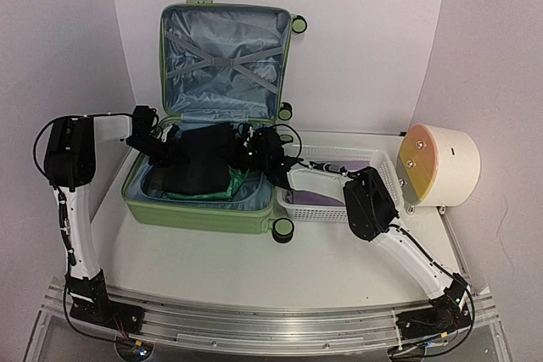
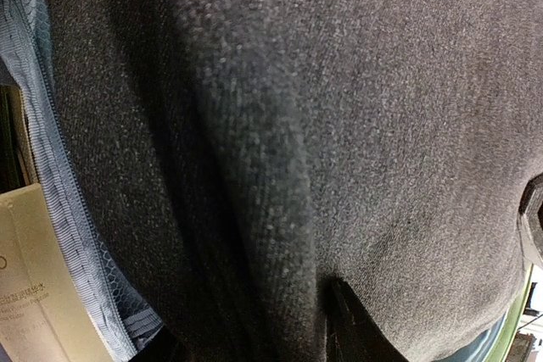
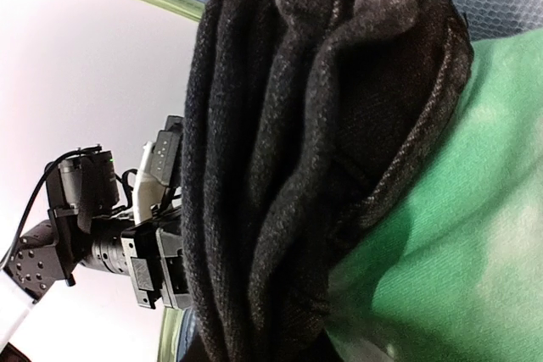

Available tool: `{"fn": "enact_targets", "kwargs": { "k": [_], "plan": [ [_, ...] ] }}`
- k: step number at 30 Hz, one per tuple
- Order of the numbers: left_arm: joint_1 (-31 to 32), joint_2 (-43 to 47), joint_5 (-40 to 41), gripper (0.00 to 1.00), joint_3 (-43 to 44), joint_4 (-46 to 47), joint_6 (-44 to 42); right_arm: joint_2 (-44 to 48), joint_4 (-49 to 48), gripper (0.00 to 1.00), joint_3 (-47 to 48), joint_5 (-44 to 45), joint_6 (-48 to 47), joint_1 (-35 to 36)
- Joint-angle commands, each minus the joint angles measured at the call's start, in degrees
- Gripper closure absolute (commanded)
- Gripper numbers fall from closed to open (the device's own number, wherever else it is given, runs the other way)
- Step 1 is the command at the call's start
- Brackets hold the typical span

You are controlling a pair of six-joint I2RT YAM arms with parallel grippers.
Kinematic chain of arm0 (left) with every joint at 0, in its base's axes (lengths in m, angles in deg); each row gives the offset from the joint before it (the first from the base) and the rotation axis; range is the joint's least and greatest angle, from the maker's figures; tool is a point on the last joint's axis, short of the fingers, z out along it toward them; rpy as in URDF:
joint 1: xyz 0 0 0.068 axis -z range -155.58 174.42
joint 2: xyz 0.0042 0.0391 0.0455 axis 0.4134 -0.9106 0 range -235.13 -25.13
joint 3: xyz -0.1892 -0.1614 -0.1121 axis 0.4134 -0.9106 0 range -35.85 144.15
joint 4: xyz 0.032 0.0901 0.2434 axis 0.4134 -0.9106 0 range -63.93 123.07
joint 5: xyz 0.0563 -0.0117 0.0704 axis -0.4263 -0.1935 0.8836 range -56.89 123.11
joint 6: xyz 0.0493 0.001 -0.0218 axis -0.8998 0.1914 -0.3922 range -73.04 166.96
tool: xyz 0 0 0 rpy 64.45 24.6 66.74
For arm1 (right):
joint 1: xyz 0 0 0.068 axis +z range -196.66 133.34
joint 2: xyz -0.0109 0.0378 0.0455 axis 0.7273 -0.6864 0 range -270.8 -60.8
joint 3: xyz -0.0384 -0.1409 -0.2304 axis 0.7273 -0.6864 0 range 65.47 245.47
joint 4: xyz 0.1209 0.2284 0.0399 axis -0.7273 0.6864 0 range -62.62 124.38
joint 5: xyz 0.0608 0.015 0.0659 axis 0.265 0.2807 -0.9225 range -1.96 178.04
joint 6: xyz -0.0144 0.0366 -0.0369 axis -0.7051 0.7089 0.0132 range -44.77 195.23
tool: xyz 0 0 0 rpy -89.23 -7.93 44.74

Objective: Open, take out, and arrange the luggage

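Top external view, and the luggage (image 1: 204, 209) lies wide open toward 11 o'clock on the desk (image 1: 221, 264), lid upright against the back wall, base flat. Across the base sits a folded dark garment (image 1: 199, 165), with the left claw (image 1: 157, 143) at its 9 o'clock edge and the right claw (image 1: 259, 148) at its 3 o'clock edge. Are they clamped? Cannot tell for either one: the wrist cameras show dark knit, no fingers. Under it, a green garment (image 1: 236, 184) peeks out at 5 o'clock. The white basket (image 1: 331, 209) waits just beside the case, at its 3 o'clock.

Handling-wise, that ribbed shell looks stiff and bulky, and its wheels could roll, so best leave it planted. The knit looks soft, light and floppy. The right wrist view shows its layers stacked thick, so I'd pinch through the whole fold at both ends, or it sags open in the middle.
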Motion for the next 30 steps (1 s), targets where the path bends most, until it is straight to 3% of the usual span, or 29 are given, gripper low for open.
{"fn": "enact_targets", "kwargs": {
  "k": [1,4,7,12,14,24,30],
  "plan": [
    [2.56,0.21,-3.09,0.59,3.95,2.02,-0.68,1.03,-6.86,0.96,-3.8,-3.31,0.22,0.94],
    [2.52,1.01,-1.7,0.6,4.42,1.65,-1.64,2.69,-3.87,0.78,-4.93,-1.99,-2.13,0.95],
    [2.55,1.39,-2.25,0.68,4.67,1.28,-1.91,4.67,-2.33,0.67,-5.81,-0.66,-4.74,1.31],
    [2.57,2.01,-6.22,0.94,5.36,-1.13,-1.91,10.11,5.09,0.58,-7.17,4.4,-11.33,2.82],
    [2.56,2.7,-6.89,1.0,5.18,-1.73,-1.91,11.97,7.48,0.56,-8.32,5.93,-13.06,3.07],
    [2.31,6.78,-6.27,1.0,10.55,-4.19,-4.09,17.9,12.36,0.43,-10.35,8.44,-19.72,3.09],
    [2.3,7.18,-5.22,1.0,11.7,-4.6,-1.48,25.89,13.3,0.38,-19.65,13.18,-30.0,3.09]
  ]
}}
